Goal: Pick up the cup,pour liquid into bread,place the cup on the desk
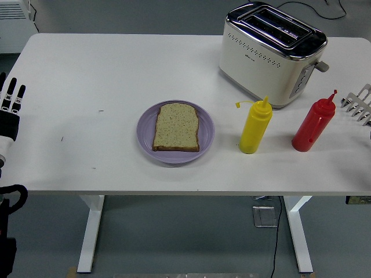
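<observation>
Desk (pixel 87 168) near edge first. We list: bread (pixel 176 127) on purple plate (pixel 148 147); yellow squeeze bottle (pixel 255 127) and red squeeze bottle (pixel 313 125) upright, right of it; no cup. Right hand (pixel 359 104), barely in view at the right edge, is held above the desk; left hand (pixel 11 101), fingers open, is held well apart.

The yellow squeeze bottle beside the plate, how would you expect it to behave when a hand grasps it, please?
The yellow squeeze bottle is tall and narrow, so it probably tips easily if nudged near its top. Its plastic looks smooth, perhaps soft, so it may slip or yield under a firm grip.
</observation>
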### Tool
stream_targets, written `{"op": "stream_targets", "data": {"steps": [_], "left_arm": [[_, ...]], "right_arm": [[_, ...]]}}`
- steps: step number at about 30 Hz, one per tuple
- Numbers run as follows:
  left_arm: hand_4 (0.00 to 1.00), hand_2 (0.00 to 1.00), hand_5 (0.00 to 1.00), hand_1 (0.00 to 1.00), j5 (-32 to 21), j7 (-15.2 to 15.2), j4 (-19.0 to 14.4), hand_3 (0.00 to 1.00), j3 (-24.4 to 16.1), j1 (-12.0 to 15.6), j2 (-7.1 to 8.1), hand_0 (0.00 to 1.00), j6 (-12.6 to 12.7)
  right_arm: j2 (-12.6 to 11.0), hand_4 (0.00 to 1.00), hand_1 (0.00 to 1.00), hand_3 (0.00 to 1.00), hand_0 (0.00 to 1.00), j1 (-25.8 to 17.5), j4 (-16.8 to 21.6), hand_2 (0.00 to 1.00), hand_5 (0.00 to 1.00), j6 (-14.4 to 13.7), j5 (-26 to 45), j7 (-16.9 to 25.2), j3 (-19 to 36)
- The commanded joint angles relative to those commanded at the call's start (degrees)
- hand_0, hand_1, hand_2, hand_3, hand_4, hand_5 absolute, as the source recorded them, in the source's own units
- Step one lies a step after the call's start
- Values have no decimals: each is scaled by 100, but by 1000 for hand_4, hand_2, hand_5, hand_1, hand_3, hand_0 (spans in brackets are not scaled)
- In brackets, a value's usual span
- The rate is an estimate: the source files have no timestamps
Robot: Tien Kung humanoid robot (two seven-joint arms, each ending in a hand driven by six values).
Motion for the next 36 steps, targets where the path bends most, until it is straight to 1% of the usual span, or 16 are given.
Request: {"op": "stream_targets", "data": {"steps": [2,3,8,9,13,20,21,29,36], "left_arm": [[516,744,992,743,-1,0,0,702,1,3,0,786,1],[514,744,994,743,-1,0,0,702,1,4,0,786,1],[514,744,994,743,-2,0,-1,702,-15,-5,0,786,3],[514,744,997,742,-2,0,-1,702,-16,-7,0,786,2],[514,744,997,742,-1,-1,-1,702,-36,-20,1,786,4],[514,744,997,742,-3,-2,-2,703,-59,-35,-4,785,6],[515,744,998,742,-3,-2,-3,702,-61,-36,-5,787,6],[514,744,998,742,2,0,0,702,-77,-43,-6,786,7],[515,744,998,743,3,-2,1,702,-88,-46,-6,786,8]], "right_arm": [[-7,754,883,998,956,-12,-6,957,312,5,-126,23,-33],[-11,786,909,998,969,-16,-7,968,261,6,-156,30,-46],[-41,786,909,998,969,-17,30,968,261,-27,-322,100,-205],[-42,806,913,998,976,-15,35,976,231,-31,-330,107,-218],[-30,806,913,998,976,57,68,976,231,-60,-360,144,-330],[15,810,912,998,977,308,84,976,229,-131,-333,177,-616],[26,825,912,998,978,359,75,978,227,-137,-330,179,-664],[164,833,910,998,977,745,-53,977,218,-169,-296,201,-1003],[254,833,910,998,976,919,-57,978,219,-147,-196,225,-1154]]}}
